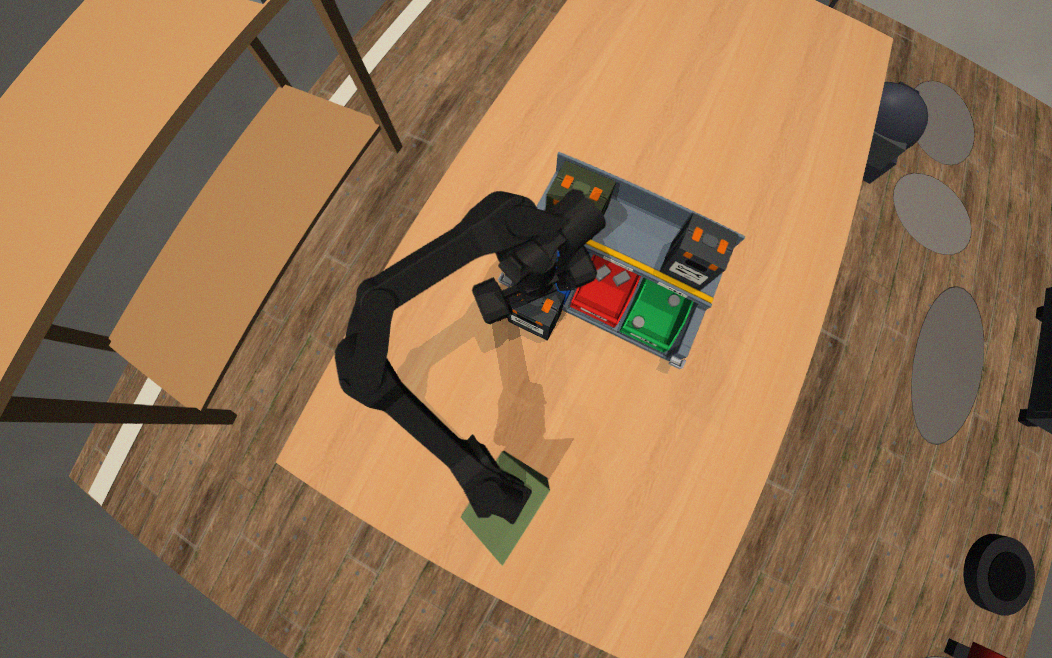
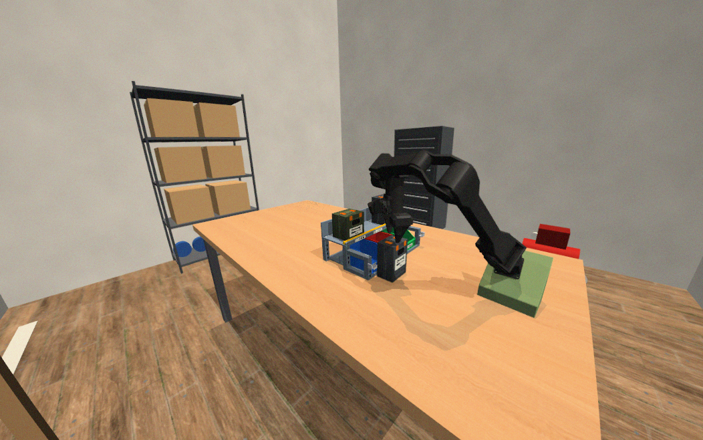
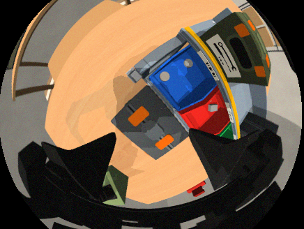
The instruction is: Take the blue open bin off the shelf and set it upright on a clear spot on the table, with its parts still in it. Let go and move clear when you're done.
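Wrist: dark grey case just ahead of open gripper point(image 3: 155, 148), blue bin beyond it

Desk point(image 2: 466, 352): light orange wood grain. Arm point(image 2: 466, 192) and end effector point(image 3: 157, 148): black throughout. Base pad point(image 2: 523, 290): flat green. Small shelf point(image 1: 659, 213): grey-blue with a yellow front strip. Bins: blue point(image 3: 183, 80), red point(image 1: 601, 298), green point(image 1: 659, 318), each holding grey parts. Cases: dark grey point(image 2: 392, 259) and olive point(image 2: 347, 223), orange latches, white labels.
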Tool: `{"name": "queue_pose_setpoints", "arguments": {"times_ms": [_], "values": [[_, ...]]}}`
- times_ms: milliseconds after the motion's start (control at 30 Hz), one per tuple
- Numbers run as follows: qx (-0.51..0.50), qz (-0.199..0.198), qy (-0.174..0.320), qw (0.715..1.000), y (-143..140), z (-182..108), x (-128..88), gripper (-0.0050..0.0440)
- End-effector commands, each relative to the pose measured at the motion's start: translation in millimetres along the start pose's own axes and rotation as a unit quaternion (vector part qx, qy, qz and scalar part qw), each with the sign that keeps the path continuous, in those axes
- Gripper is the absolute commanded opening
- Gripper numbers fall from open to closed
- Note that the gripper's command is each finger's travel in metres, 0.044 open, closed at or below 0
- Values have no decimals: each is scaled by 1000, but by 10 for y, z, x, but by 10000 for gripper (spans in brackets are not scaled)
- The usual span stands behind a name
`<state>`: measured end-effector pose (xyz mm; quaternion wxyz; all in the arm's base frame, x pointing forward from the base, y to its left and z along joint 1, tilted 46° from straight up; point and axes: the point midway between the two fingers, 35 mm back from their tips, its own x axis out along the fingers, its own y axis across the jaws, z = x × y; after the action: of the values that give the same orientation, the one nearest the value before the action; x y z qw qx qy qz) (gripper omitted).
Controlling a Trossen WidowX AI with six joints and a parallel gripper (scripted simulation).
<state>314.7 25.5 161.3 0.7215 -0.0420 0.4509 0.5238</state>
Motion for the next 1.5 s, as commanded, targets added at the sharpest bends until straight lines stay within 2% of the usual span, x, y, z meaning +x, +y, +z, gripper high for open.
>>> {"name": "queue_pose_setpoints", "arguments": {"times_ms": [0,133,300,700,867,1267,1433,1467], "values": [[5,-6,-2,1000,9,22,-25,440],[5,-6,-2,1000,9,22,-25,440],[131,-6,-3,991,9,22,-25,440],[131,-6,-3,991,9,22,-25,440],[254,-5,-3,967,9,22,-25,440],[254,-5,-3,967,9,22,-25,440],[374,-5,-4,927,9,23,-26,440],[374,-5,-4,927,9,23,-26,440]]}}
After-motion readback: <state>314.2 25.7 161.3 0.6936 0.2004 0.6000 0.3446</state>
